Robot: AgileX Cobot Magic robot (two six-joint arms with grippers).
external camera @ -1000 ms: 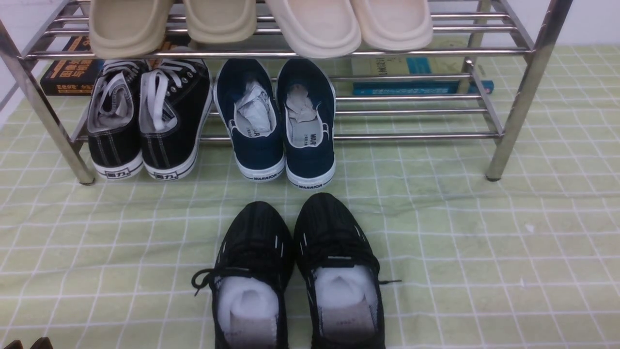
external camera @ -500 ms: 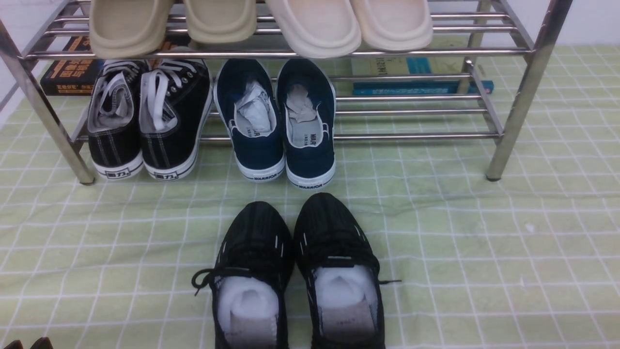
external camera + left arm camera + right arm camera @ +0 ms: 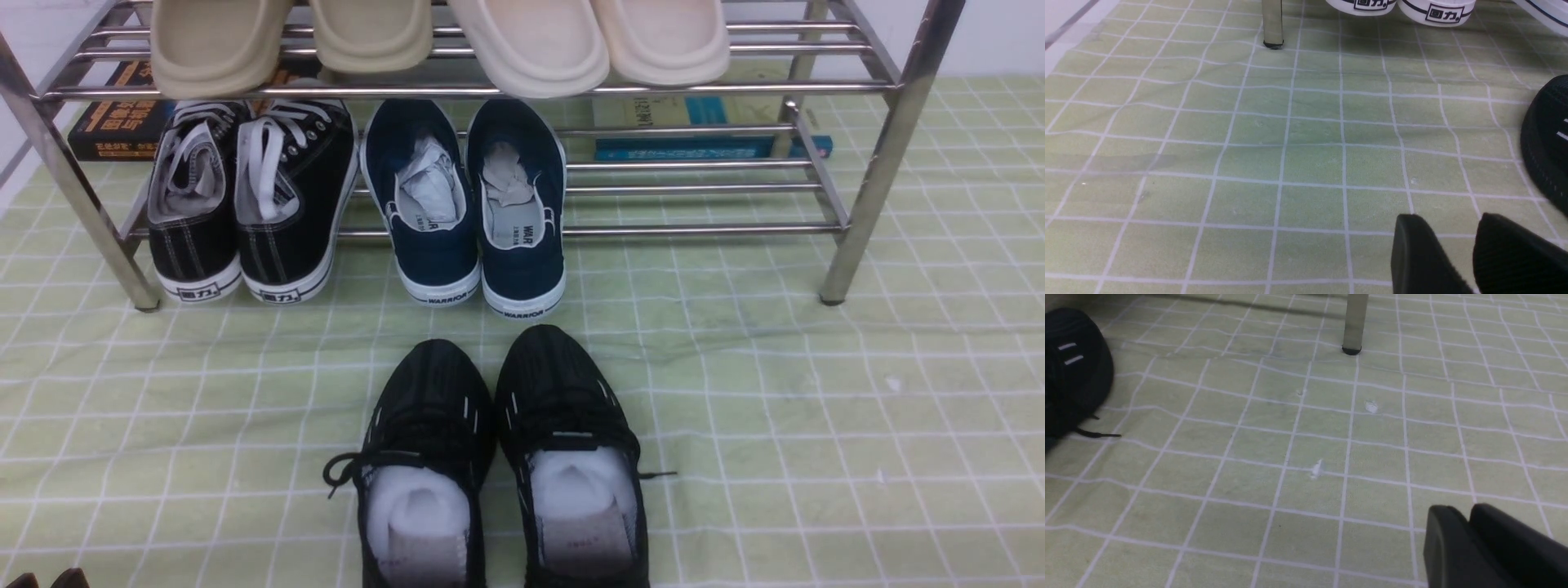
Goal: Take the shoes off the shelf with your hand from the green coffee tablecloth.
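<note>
The pair of all-black knit shoes [image 3: 498,457] stands on the green grid tablecloth [image 3: 816,408], in front of the chrome shelf [image 3: 873,163], toes toward it. White paper fills both shoes. My left gripper [image 3: 1447,220] hangs low over the cloth, left of the pair, jaws a little apart and empty; its tips show at the bottom left corner of the front view [image 3: 49,578]. One shoe toe [image 3: 1547,139] lies beside it. My right gripper [image 3: 1461,510] is slightly open and empty over bare cloth, right of the pair [image 3: 1073,371].
On the shelf's lower tier stand black canvas sneakers with white laces [image 3: 245,204] and navy slip-ons [image 3: 465,204]. Beige slippers [image 3: 367,41] sit on the top tier. Books [image 3: 702,139] lie behind. Shelf legs [image 3: 1272,20] [image 3: 1354,322] stand ahead of each gripper.
</note>
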